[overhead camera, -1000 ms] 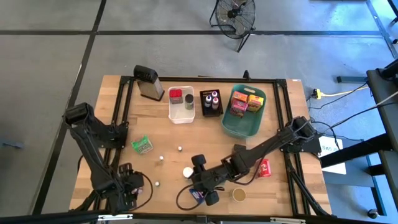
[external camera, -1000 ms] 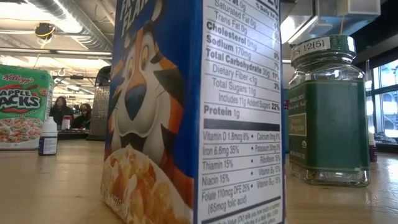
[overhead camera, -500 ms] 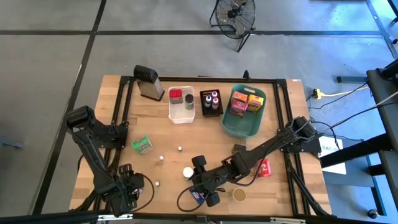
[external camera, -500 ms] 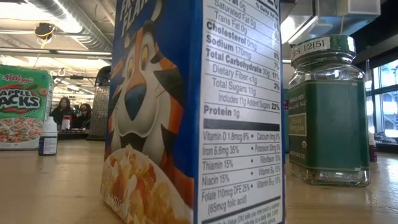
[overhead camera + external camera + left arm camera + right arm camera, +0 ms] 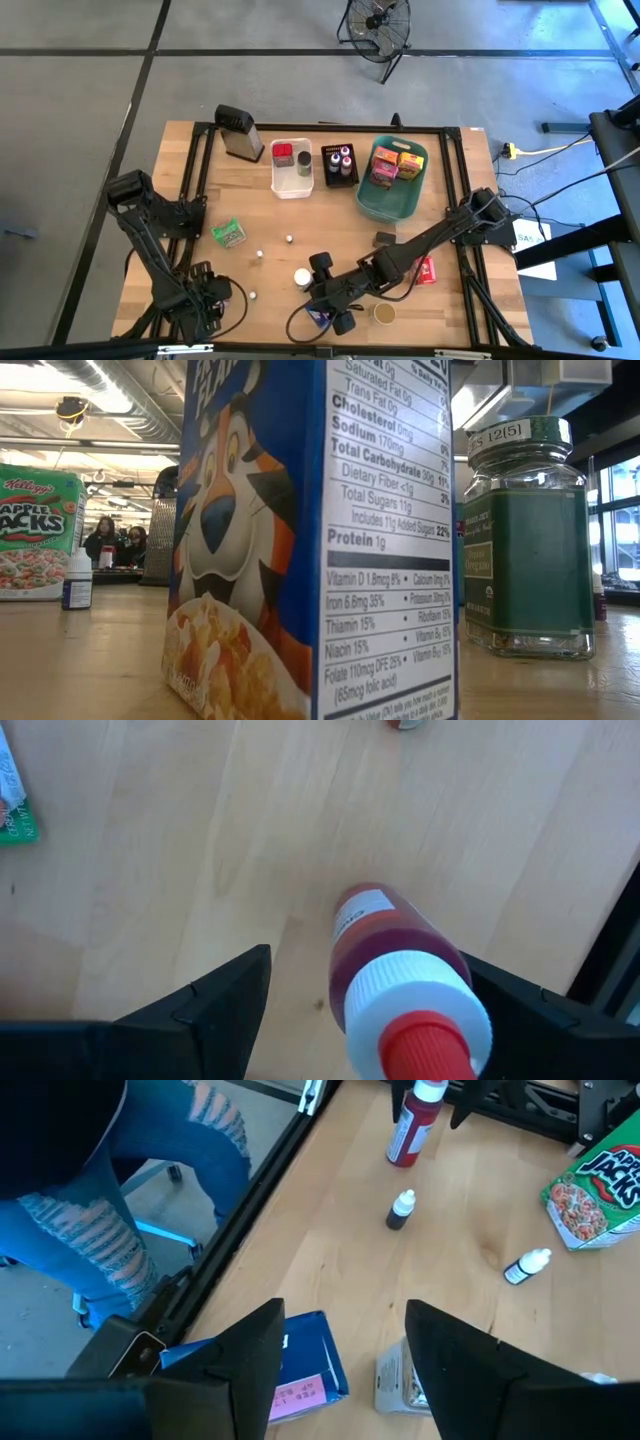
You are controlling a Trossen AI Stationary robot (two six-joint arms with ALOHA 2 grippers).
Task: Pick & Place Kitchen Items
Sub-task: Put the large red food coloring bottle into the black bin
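Observation:
In the left wrist view a red bottle with a white cap and red tip stands upright on the wood between the fingers of my open left gripper. This gripper is near the table's near-left corner. I cannot tell whether either finger touches the bottle. My right gripper is open and hovers over a blue cereal box at the near edge. A green-labelled jar stands beside the box. The green Apple Jacks packet and small dropper bottles rest on the wood.
At the far side stand a box grater, a white bin, a black tray and a teal basket holding boxes. A red box and a small dark item lie near my right forearm. A person's jeans-clad legs are beyond the near edge.
My right arm has shifted slightly toward the near edge. Nothing else has visibly moved.

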